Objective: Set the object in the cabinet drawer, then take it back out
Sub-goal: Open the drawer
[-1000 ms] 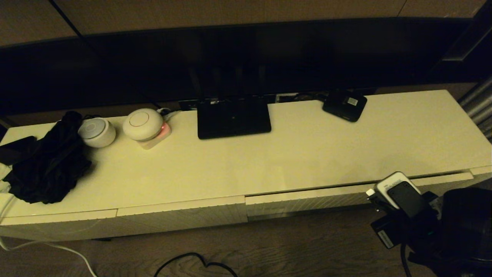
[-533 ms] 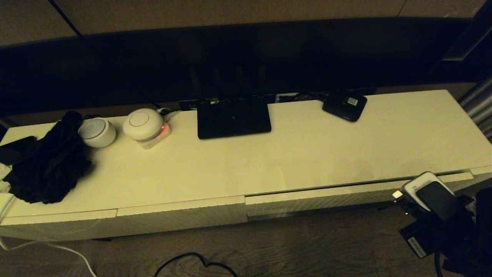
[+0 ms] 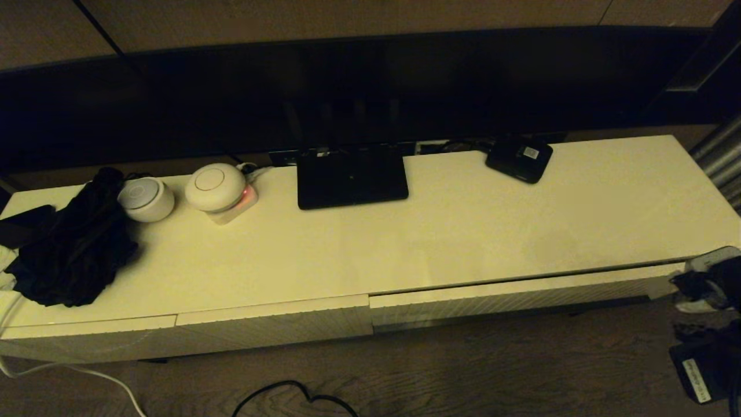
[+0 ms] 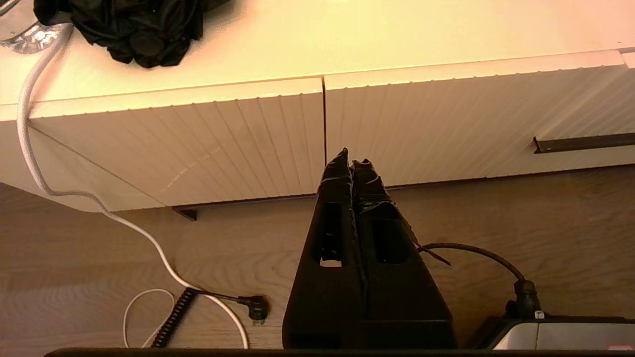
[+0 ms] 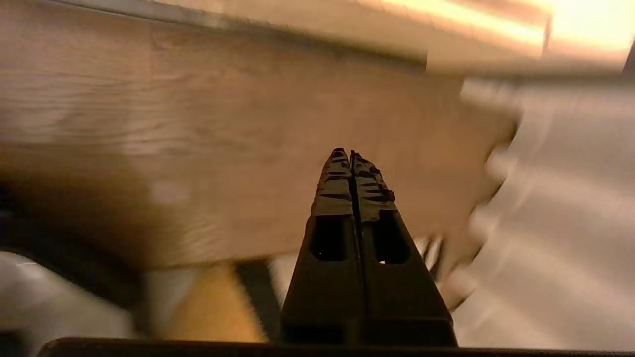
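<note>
The object is out of view in every picture. The cabinet drawer (image 3: 521, 294), wide with a ribbed cream front, fills the right half of the cabinet and looks shut or nearly so. My right arm (image 3: 707, 279) shows only at the far right edge of the head view, beside the drawer's right end. In the blurred right wrist view the right gripper (image 5: 350, 151) is shut on nothing, above the wooden floor. My left gripper (image 4: 351, 157) is shut and empty too, low in front of the seam between two ribbed panels (image 4: 208, 144).
On the cabinet top (image 3: 463, 231) lie a flat black router (image 3: 352, 176), a small black device with a white label (image 3: 519, 157), two white round devices (image 3: 215, 186) and a black cloth (image 3: 69, 249). Cables (image 3: 289, 397) trail on the floor.
My right arm has swung to the right, from in front of the drawer's right part to the picture's edge. Nothing on the cabinet has moved.
</note>
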`<state>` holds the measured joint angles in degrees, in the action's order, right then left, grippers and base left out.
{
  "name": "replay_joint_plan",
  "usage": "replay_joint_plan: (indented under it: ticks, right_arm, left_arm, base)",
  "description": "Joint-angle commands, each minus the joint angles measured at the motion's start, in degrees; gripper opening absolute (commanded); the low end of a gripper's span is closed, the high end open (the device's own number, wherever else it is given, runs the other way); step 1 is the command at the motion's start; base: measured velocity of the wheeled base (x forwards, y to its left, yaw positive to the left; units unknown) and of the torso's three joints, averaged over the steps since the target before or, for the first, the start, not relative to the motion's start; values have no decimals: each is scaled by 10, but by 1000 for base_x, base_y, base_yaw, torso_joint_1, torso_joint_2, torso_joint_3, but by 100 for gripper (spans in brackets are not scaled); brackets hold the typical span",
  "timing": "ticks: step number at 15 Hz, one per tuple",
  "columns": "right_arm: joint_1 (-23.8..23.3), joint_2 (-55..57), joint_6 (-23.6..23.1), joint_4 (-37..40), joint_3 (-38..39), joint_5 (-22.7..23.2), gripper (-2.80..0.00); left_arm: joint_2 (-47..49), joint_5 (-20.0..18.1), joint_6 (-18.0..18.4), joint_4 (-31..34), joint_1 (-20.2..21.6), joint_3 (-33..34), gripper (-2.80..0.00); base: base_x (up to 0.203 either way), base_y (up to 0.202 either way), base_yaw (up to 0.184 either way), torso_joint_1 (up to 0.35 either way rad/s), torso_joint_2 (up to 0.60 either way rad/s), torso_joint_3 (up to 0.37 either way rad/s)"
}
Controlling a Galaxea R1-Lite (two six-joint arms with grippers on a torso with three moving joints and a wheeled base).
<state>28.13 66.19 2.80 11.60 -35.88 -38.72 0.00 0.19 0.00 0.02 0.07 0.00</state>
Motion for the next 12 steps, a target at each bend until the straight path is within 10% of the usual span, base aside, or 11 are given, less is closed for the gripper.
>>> replay_joint_plan:
  ticks: [1, 7, 12]
  right_arm:
    - [-4, -24, 83, 113, -53, -2, -280]
    - [-5, -14, 258, 267, -96, 37, -280]
    - [-36, -15, 279, 317, -135, 36, -280]
  left_arm:
    - [0, 0, 0, 0, 0, 2, -280]
    - [0, 1, 0, 0, 0, 2, -280]
    - [0, 0, 0, 0, 0, 2, -280]
  base:
    - [0, 0, 0, 0, 0, 0]
    - [0, 0, 0, 0, 0, 0]
    - [0, 0, 0, 0, 0, 0]
